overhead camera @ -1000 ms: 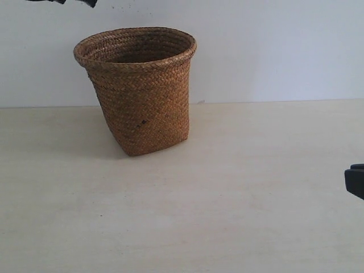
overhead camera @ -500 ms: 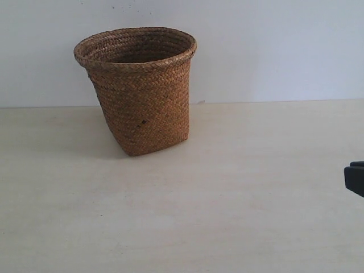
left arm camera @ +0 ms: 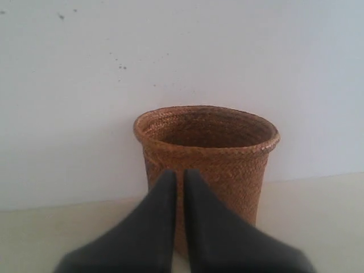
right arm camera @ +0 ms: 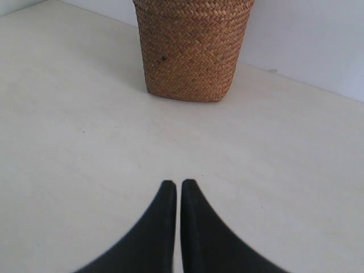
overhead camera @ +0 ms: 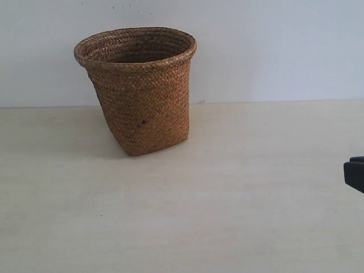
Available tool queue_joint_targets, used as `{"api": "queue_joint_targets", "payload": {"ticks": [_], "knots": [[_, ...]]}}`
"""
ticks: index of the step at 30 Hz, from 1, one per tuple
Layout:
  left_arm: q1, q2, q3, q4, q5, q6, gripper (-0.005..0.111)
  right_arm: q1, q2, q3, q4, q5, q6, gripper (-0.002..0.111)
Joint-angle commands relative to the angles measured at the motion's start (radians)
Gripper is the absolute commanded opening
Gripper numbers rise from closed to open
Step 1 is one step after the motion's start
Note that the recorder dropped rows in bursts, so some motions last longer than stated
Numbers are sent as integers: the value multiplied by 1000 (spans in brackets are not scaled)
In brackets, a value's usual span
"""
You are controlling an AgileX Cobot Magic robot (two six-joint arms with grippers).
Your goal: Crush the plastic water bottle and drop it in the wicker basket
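The brown wicker basket [overhead camera: 139, 91] stands upright on the pale table near the back wall, a small dark spot on its side. It also shows in the left wrist view, wicker basket [left arm camera: 227, 148], and in the right wrist view, wicker basket [right arm camera: 193, 48]. The plastic water bottle is out of view in every frame. My left gripper [left arm camera: 178, 173] is shut with nothing between its fingers, some way back from the basket's side. My right gripper [right arm camera: 177, 185] is shut and empty above bare table, well short of the basket. Only a dark piece of the right arm [overhead camera: 355, 173] shows at the exterior view's right edge.
The pale wooden table [overhead camera: 227, 199] runs back to a white wall [overhead camera: 273, 45] just behind the basket. No other objects show.
A dark part of the left arm, at the top left edge a second ago, has left the exterior view. The basket and right arm have hardly moved.
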Motion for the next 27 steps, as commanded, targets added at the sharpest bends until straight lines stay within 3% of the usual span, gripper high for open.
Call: {"api": "queue_joint_targets", "payload": {"ticks": [1,8,14,27], "knots": [[50,-154,131,-13,-20,-42,4,-1,-4,2,-7,-8,0,0],[121,-362,318,-13,-20,-88,4,-1,-4,2,-7,-8,0,0],[164,-427,418,-13,-20,-106,4,-1,-4,2,-7,-8,0,0],[187,-479,418,-13,185,-148,4,-1,-4,2,-7,-8,0,0]]}}
